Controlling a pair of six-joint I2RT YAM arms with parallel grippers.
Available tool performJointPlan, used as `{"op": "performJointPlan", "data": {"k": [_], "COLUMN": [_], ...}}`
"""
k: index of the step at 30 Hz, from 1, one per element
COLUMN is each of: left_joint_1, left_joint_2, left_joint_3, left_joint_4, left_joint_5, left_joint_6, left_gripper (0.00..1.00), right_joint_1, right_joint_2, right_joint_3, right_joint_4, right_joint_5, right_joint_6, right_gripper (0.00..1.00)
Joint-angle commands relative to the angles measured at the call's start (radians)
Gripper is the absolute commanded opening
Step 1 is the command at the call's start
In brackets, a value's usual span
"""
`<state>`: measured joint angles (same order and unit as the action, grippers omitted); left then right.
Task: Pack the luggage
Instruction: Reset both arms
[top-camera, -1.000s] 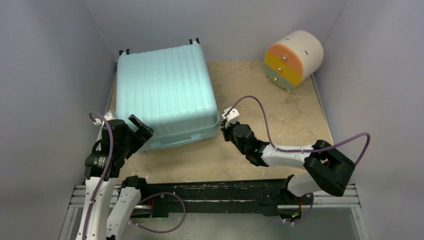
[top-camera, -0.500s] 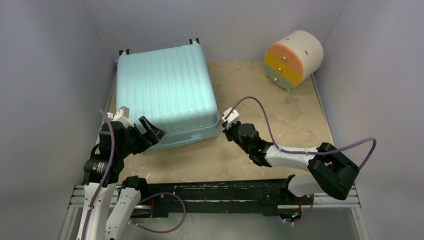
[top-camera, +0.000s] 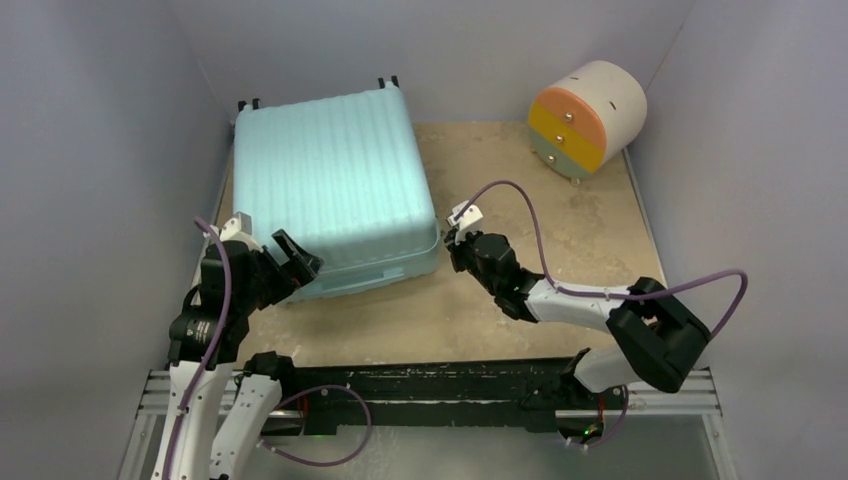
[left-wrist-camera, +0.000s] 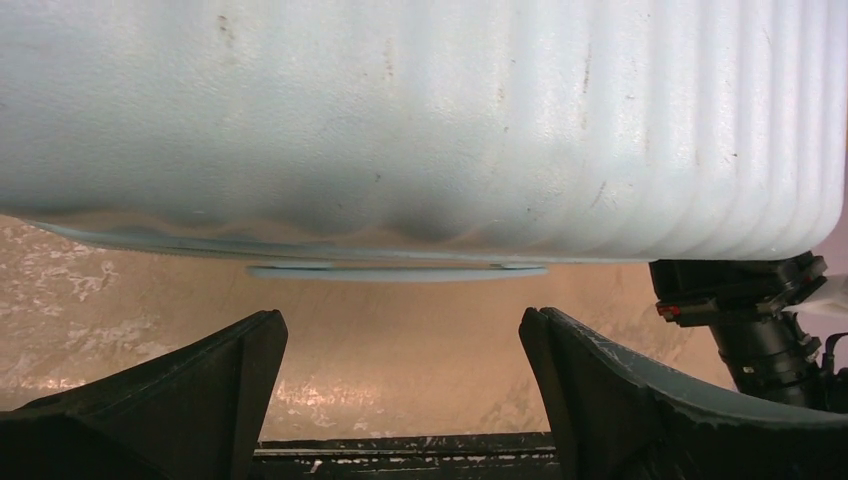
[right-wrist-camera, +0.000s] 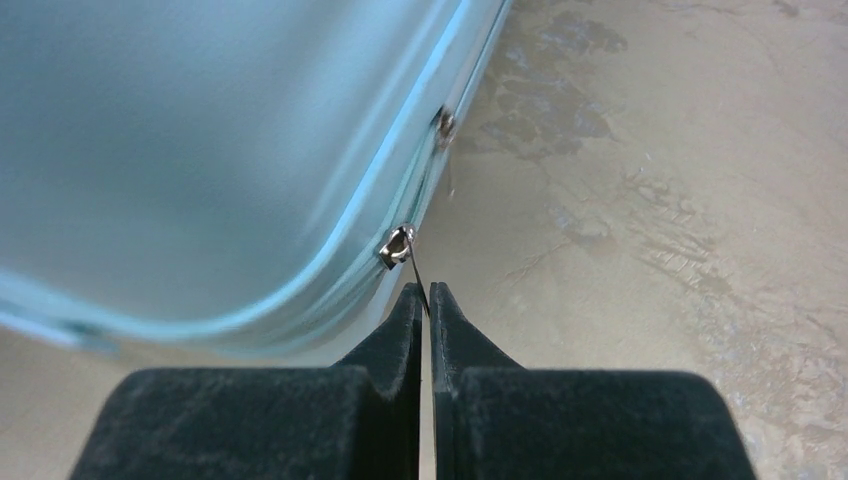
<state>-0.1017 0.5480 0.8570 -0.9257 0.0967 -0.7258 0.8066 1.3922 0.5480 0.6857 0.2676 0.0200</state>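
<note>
The pale teal ribbed luggage (top-camera: 330, 185) lies flat and closed at the back left of the table. My right gripper (top-camera: 453, 243) is at its near right corner, shut on the thin dark zip pull (right-wrist-camera: 417, 275) that hangs from a silver slider (right-wrist-camera: 397, 245) on the zip line. A second slider (right-wrist-camera: 446, 122) sits farther along the same edge. My left gripper (top-camera: 296, 265) is open at the luggage's near left corner, jaws wide apart with bare table between them; the luggage's shell (left-wrist-camera: 420, 120) fills the top of the left wrist view.
A round cream drawer unit (top-camera: 585, 117) with orange, yellow and green fronts lies at the back right. Grey walls enclose the table on three sides. The black rail (top-camera: 430, 385) with the arm bases runs along the near edge.
My right gripper has moved a little away from me along the luggage's right corner, holding the zip pull. My left gripper has swung in toward the near left corner.
</note>
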Motion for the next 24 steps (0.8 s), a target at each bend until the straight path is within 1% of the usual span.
{"op": "performJointPlan", "data": {"k": [1,5,8,10,12,13,15,17,18,20,24], "left_joint_1": [-0.006,-0.006,-0.006,-0.006,-0.006,-0.006,-0.006,-0.006,-0.006,-0.006,-0.006], "left_joint_2": [0.007,0.005,0.003,0.002,-0.003,-0.006,-0.006,-0.006,-0.002,0.009,0.058], "left_joint_3": [0.02,0.022,0.019,0.022,0.026,0.028,0.036,0.044,0.05,0.068,0.115], "left_joint_4": [-0.019,-0.027,-0.027,-0.03,-0.032,-0.03,-0.02,0.001,0.016,0.053,0.134], "left_joint_5": [-0.068,-0.077,-0.071,-0.067,-0.062,-0.057,-0.045,-0.042,-0.045,-0.052,-0.044], "left_joint_6": [-0.014,-0.011,-0.011,-0.005,0.002,0.011,0.029,0.043,0.049,0.061,0.089], "left_gripper": [0.98,0.98,0.98,0.98,0.99,0.99,0.99,0.99,1.0,1.0,1.0], "right_joint_1": [-0.099,-0.11,-0.127,-0.128,-0.129,-0.127,-0.127,-0.127,-0.127,-0.127,-0.128], "right_joint_2": [0.088,0.186,0.23,0.224,0.17,0.132,0.018,-0.086,-0.136,-0.243,-0.422], "right_joint_3": [0.16,0.247,0.273,0.248,0.202,0.174,0.121,0.084,0.076,0.082,0.172], "right_joint_4": [0.07,0.094,0.118,0.172,0.182,0.175,0.121,0.043,-0.011,-0.153,-0.51], "right_joint_5": [0.144,0.148,0.13,0.133,0.152,0.155,0.155,0.163,0.167,0.174,0.193], "right_joint_6": [0.061,0.057,0.052,0.015,0.008,0.013,0.056,0.097,0.12,0.174,0.276], "right_gripper": [0.0,0.0,0.0,0.0,0.01,0.12,0.38,0.57,0.63,0.69,0.74]}}
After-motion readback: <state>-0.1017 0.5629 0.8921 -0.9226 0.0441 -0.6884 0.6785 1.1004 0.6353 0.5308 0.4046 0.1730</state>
